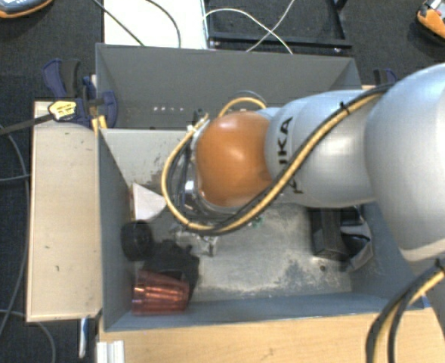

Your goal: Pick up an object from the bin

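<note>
In the camera view, the pincer [199, 242] is being masked by the arm's orange cover, so whether it is released or clenched cannot be told. Just beside it, down and to its left, a black lumpy thing [171, 263] is being flanked by a black round piece [135, 239] and a coppery ribbed cup [160, 292]. The lump is being judged light and soft, and a hold across its upper bulge is being advised.

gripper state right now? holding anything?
Gripper: cannot be told. It is low in the bin's left part, next to the crumpled black object and near the copper-coloured ribbed cup.
</note>
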Robot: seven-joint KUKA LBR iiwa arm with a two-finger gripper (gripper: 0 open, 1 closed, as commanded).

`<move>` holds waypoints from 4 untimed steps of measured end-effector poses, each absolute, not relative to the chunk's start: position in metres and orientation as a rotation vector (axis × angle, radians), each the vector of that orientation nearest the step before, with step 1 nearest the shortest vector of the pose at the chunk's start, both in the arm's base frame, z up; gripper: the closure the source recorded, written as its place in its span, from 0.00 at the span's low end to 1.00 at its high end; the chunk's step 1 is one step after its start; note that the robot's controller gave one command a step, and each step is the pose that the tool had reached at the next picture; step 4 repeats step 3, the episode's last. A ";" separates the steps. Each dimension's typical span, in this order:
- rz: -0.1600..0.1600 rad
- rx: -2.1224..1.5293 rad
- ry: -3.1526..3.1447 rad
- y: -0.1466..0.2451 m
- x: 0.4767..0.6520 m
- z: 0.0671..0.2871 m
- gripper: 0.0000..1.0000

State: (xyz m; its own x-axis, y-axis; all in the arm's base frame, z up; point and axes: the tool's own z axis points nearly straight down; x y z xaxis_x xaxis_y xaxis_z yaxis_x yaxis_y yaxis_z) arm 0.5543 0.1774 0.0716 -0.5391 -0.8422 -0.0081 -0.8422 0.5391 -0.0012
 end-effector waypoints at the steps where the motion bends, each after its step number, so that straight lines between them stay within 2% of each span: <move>1: 0.005 -1.503 2.750 0.177 0.554 0.072 1.00; 2: 0.005 -1.669 2.648 0.166 0.575 0.133 1.00; 3: -0.001 -1.974 2.427 0.187 0.568 0.094 1.00; 4: -0.001 -1.974 2.427 0.187 0.568 0.094 1.00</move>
